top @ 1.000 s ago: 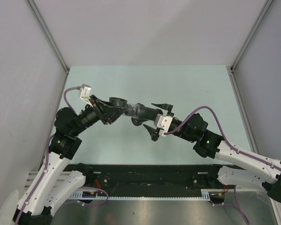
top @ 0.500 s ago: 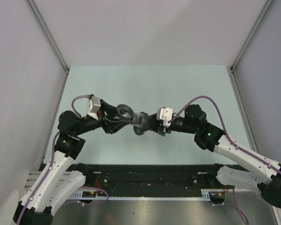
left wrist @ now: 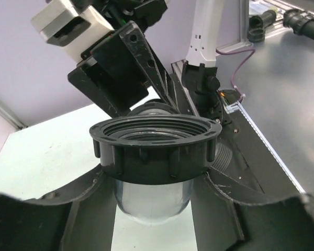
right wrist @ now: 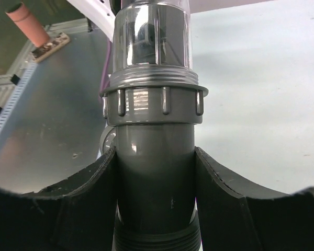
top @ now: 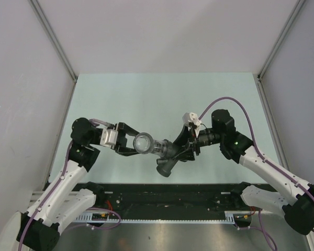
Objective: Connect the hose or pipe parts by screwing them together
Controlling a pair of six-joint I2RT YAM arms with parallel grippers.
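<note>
The hose or pipe parts hang joined in one line above the table between both grippers. My left gripper (top: 132, 144) (left wrist: 154, 196) is shut on the clear, light cylindrical connector (top: 144, 142) (left wrist: 152, 201), just below the black ribbed ring nut (left wrist: 156, 146). My right gripper (top: 182, 147) (right wrist: 154, 175) is shut on the dark grey T-shaped fitting (top: 167, 157) (right wrist: 154, 178), both fingers pressed on its straight barrel. In the right wrist view a grey ribbed collar (right wrist: 153, 107) sits where the fitting meets the clear connector (right wrist: 152, 36). The fitting's side branch (top: 164, 167) points toward the near edge.
The pale green table top (top: 162, 99) is bounded by grey walls left and right. A black rail (top: 162, 196) and a metal plate (top: 172, 232) run along the near edge. An orange-pink roll (right wrist: 29, 23) lies beyond the metal plate.
My right gripper went from open beside the fitting to shut on it. Both wrists rolled, and the joined parts shifted toward the near edge.
</note>
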